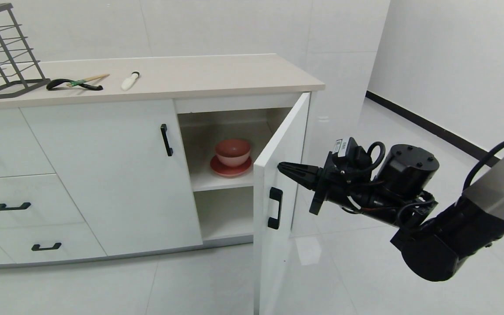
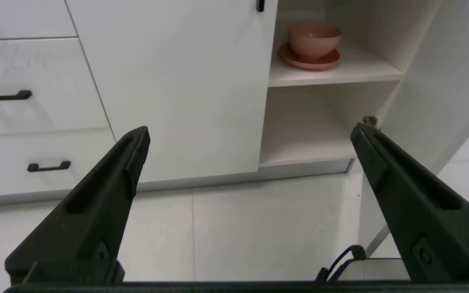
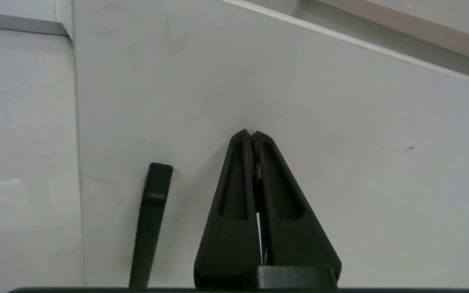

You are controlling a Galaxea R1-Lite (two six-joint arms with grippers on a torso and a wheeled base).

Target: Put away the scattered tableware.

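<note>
In the centre of the head view, a pink round bowl sat nested on a darker pink round plate on the upper shelf of the white cabinet, whose white hinged door stood swung out toward the lower middle of the frame. Toward the upper left, on the pale beige countertop, lay a black curved ladle, a pair of thin wooden sticks touching it, and a short white-handled utensil just beside them, near a black wire rack. The right gripper was at centre right, its fingers pressed together on nothing, tips close to the door's outer face above the black bar handle. The left gripper had its fingers spread wide and empty, facing the cabinet front. The utensils on the counter looked light, stiff and slim; lying flat, they would probably be best pinched across the middle of the handle, and the ladle's smooth curve might slip. The bowl and plate looked rigid, glossy and likely breakable, best gripped at the rim
</note>
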